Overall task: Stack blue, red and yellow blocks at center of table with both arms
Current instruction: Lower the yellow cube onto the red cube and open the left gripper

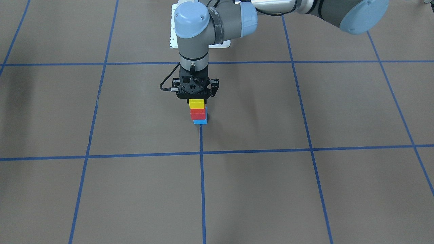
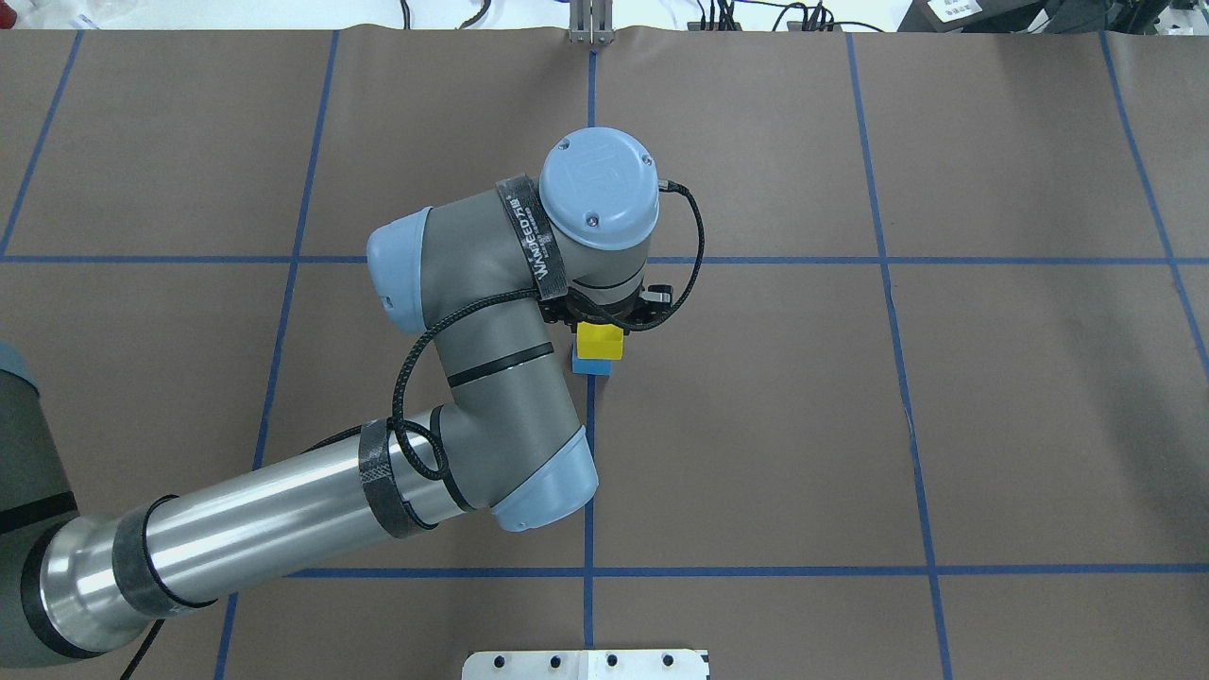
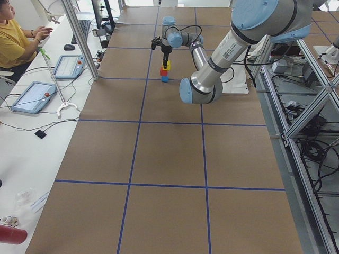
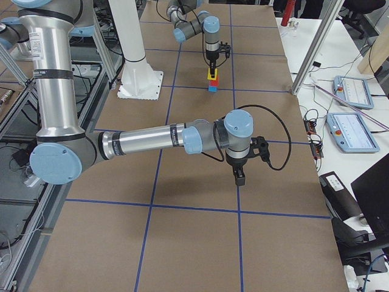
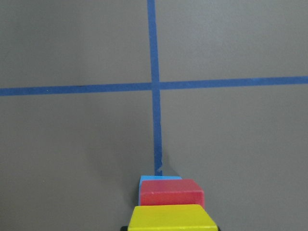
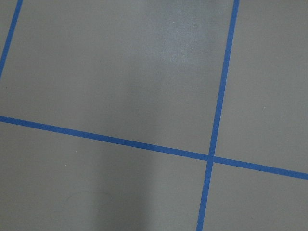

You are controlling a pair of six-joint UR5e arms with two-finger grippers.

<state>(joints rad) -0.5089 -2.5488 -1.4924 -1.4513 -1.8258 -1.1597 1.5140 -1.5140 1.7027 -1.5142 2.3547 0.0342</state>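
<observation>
At the table's (image 1: 305,189) centre a red block (image 1: 198,114) sits on a light blue block (image 1: 200,121), which rests on a blue tape line. A yellow block (image 1: 197,103) is right on top of the red one, shifted slightly sideways. My left gripper (image 1: 196,101) points straight down, shut on the yellow block (image 2: 600,341). The left wrist view shows yellow (image 5: 173,219), red (image 5: 172,192) and blue (image 5: 149,180) in a row. My right gripper (image 4: 239,178) hangs over bare table far from the stack, seen only in the exterior right view, so I cannot tell its state.
The white bolted pedestal plate (image 2: 586,664) lies at the robot's side of the table. A person (image 3: 16,37) sits at a side desk with tablets (image 3: 32,96) beyond the far edge. Metal posts (image 3: 79,37) stand along that edge.
</observation>
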